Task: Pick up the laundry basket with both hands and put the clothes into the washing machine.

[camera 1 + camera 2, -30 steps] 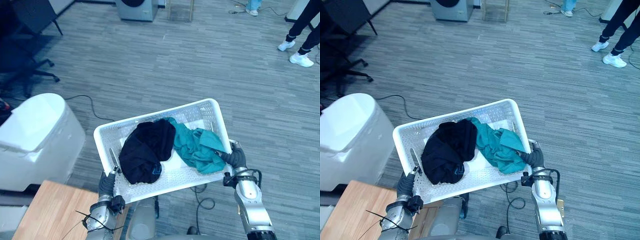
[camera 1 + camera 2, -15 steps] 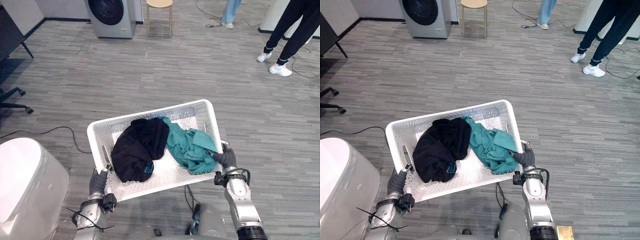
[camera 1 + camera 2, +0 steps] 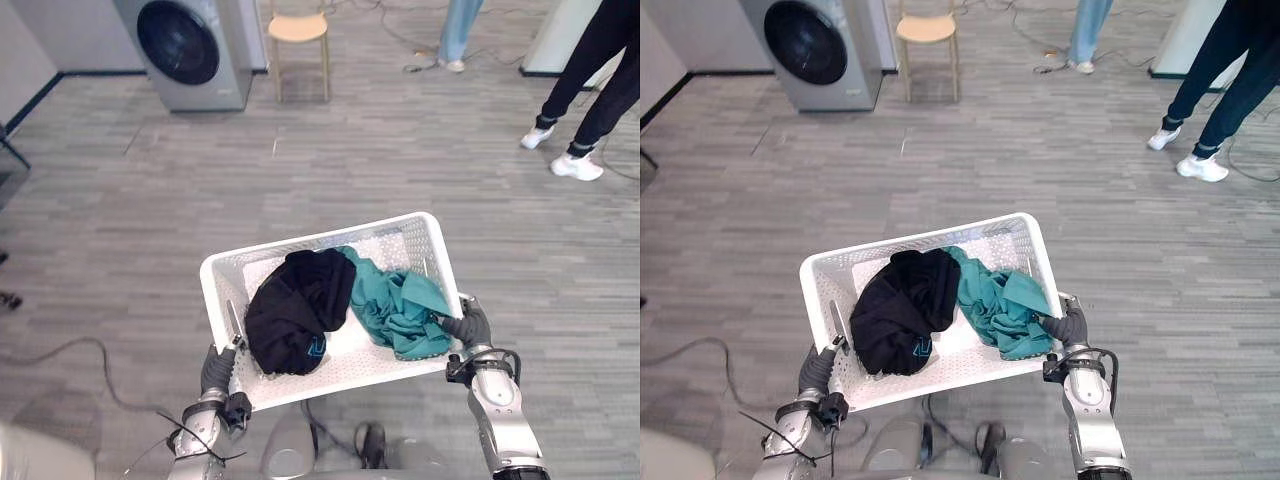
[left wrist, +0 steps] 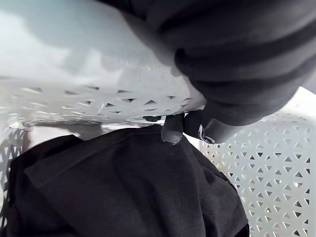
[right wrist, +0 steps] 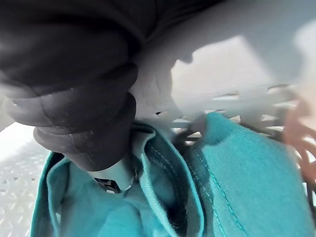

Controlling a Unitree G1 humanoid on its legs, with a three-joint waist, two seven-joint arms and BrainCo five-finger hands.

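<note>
Nearest me, my left hand (image 3: pixel 217 369) was curled over the rim at one short end of the laundry basket (image 3: pixel 322 241). Its fingertips (image 4: pixel 173 131) were hooked inside, just above the black garment (image 3: pixel 295 311). My right hand (image 3: pixel 470 326) gripped the rim at the opposite end, close against the teal garment (image 3: pixel 398 306). The basket hung between both arms, clear of the floor, with the two garments heaped side by side in it.

I judged it a light load. The perforated plastic looked stiff, though it might flex a little. The cloth was soft and unlikely to slide much, but it could spill over the wall if I tipped the basket. The short-end rims seemed the right hold, though smooth plastic could slip through a loose grip.

Farther off, across the floor, stood the washing machine (image 3: pixel 186 50), with a chair (image 3: pixel 298 28) beside it and a person's legs (image 3: pixel 592 85) at the far right.
</note>
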